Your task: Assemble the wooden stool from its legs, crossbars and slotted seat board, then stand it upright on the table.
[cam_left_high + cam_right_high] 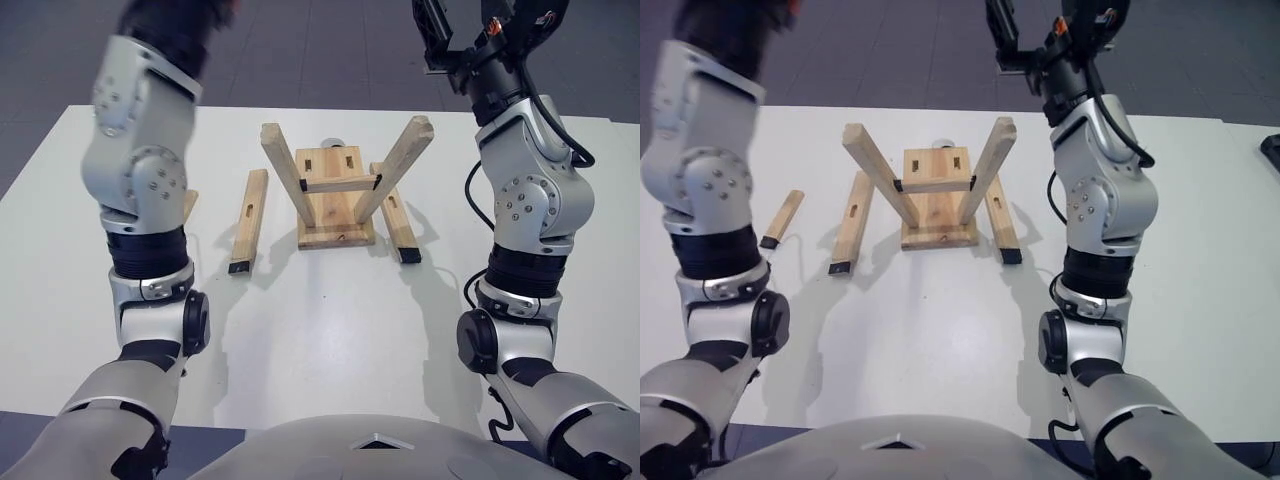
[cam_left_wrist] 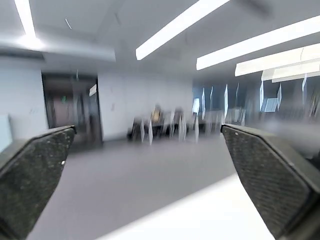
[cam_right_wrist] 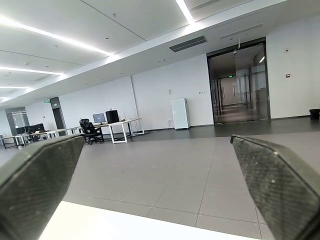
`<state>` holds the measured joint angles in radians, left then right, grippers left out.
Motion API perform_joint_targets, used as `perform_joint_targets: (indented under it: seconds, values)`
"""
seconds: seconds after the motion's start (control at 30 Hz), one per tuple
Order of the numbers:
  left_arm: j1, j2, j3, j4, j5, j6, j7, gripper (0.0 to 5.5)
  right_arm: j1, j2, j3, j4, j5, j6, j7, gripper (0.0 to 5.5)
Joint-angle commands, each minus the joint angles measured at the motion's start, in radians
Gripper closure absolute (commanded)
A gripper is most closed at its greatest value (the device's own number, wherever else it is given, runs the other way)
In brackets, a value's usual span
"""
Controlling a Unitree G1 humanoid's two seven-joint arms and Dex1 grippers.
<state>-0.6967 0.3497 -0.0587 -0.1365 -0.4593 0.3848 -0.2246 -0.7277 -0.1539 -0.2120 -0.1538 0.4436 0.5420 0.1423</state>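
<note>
Silver left arm (image 1: 135, 170) and right arm (image 1: 530, 190) raised; left tool (image 2: 147, 129) and right tool (image 3: 157, 139) spread wide.

Desk: one desk (image 1: 330, 330) is counted.
Seat board: one slotted seat board (image 1: 335, 222) is counted, laid flat on the desk.
Fitted legs: two are counted standing up out of the board, the left fitted leg (image 1: 290, 175) and the right fitted leg (image 1: 395, 165).
Fitted crossbars: one fitted crossbar (image 1: 340, 184) is counted, joined between those two legs.
Loose legs: two are counted flat on the desk, the left loose leg (image 1: 248, 218) and the right loose leg (image 1: 401, 232), one at each side of the board.
Loose short pieces: one short wooden piece (image 1: 783, 218) is counted, farther to the left.
Grippers: two are counted, the left gripper (image 2: 147, 128) and the right gripper (image 3: 157, 139), each with two fingers held apart.
</note>
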Motion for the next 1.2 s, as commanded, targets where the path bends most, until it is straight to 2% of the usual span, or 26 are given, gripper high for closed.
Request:
perform_joint_targets:
  seconds: [0.03,0.1,0.27,0.4,0.53,0.63,0.73,0.93,1.0,1.07,1.2]
  values:
    - [0.262,0.057,-0.178,0.021,0.193,0.051,-0.012,0.11,0.012,0.0,-0.009,-0.018,0.012,0.006,-0.013,0.1]
    - [0.279,0.009,-0.15,0.03,0.191,0.035,0.01,0.11,0.014,0.0,-0.008,-0.017,0.011,0.006,-0.013,0.1]
    - [0.165,-0.131,-0.046,0.047,0.16,-0.065,0.072,0.11,0.025,-0.003,-0.002,-0.021,0.016,0.012,-0.014,0.1]
    - [0.089,-0.209,0.084,0.016,0.125,-0.133,0.153,0.11,0.031,0.004,-0.008,-0.012,0.015,0.013,-0.032,0.1]
    - [0.064,-0.205,0.164,-0.027,0.14,-0.126,0.215,0.11,0.056,0.035,0.009,-0.032,0.013,0.008,-0.06,0.1]
    - [0.065,-0.166,0.12,-0.033,0.244,-0.12,0.223,0.11,0.075,0.058,0.04,-0.068,0.005,-0.002,-0.071,0.1]
    - [0.068,-0.185,0.116,-0.043,0.284,-0.112,0.251,0.11,0.07,0.067,0.035,-0.085,-0.013,-0.036,-0.101,0.1]
    - [0.17,-0.162,0.225,-0.117,0.44,0.099,0.46,0.11,0.097,0.013,-0.08,0.007,-0.311,-0.099,-0.46,0.1]
    - [0.233,-0.142,0.218,-0.184,0.486,0.194,0.461,0.11,0.142,0.003,-0.052,0.0,-0.39,-0.074,-0.499,0.1]
    - [0.303,-0.128,0.175,-0.266,0.48,0.27,0.404,0.11,0.186,0.021,0.002,-0.019,-0.394,-0.024,-0.461,0.1]
    - [0.398,-0.132,-0.054,-0.401,0.483,0.395,0.296,0.11,0.279,0.09,0.19,-0.096,-0.381,0.03,-0.353,0.1]
